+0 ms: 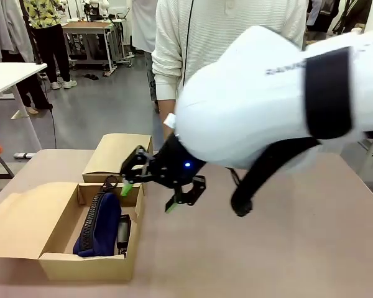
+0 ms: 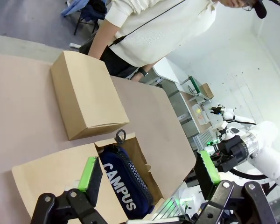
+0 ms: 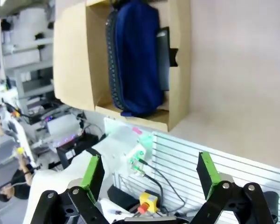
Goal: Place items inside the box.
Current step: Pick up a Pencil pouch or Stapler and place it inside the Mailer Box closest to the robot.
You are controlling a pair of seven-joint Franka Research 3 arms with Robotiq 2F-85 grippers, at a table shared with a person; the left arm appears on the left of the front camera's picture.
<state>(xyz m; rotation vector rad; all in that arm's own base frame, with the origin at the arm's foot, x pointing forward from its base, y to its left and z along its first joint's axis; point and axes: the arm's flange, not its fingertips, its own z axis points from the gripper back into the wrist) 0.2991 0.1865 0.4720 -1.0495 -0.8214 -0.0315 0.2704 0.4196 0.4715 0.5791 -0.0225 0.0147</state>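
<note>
Already in the box (image 1: pixel 81 267): navy case (image 1: pixel 98 225) lying lengthwise, black stapler (image 1: pixel 123 233) wedged between it and the right wall. Both sets of fingers (image 3: pixel 92 170) spread and empty: right gripper (image 1: pixel 149 197) above the box's right rim, left gripper (image 2: pixel 148 167) pointing nearly sideways. Probably between items. Raise the right gripper clear of the rim before swinging away, keep the fingers wide for the next pickup, then lower that item into the bare strip beside the case, not onto the stapler
</note>
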